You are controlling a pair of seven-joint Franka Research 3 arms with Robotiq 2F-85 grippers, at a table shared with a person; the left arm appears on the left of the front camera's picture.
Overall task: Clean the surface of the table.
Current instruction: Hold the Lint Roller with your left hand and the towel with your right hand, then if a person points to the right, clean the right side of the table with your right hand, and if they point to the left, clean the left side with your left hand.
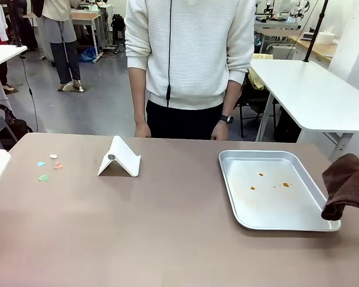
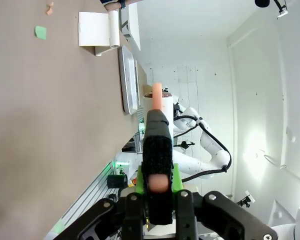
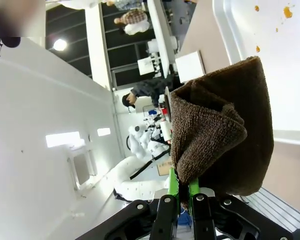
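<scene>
The table (image 1: 167, 233) fills the near scene from left to right, a broad rectangle with a smooth, matte taupe-brown top.

On its left part lie small coloured scraps (image 1: 43, 177), flat chips in green, teal, pink and white, a little apart from one another. Right of them, toward the far edge, stands a white folded stand (image 1: 122, 156), a stiff sheet bent into a tent shape with a small dark round dot on its near face.

On the right part sits a metal tray (image 1: 275, 209), shallow, silver, rectangular with rounded corners and a raised rim. Its dull floor carries a few orange spots (image 1: 285, 185).

The right gripper (image 3: 182, 190) has its jaws pressed together on a brown cloth (image 1: 347, 185), a thick, nubby terry piece that hangs bunched over the tray's near right corner.

The left gripper (image 2: 159, 176) is clamped on the black, rough-textured handle of a roller tool (image 2: 157, 140), which has a pink core and a white cylindrical head. That head shows at the table's left edge.

A person (image 1: 191, 54) in a white ribbed sweater stands at the far side, both hands (image 1: 142, 130) at the table edge.
</scene>
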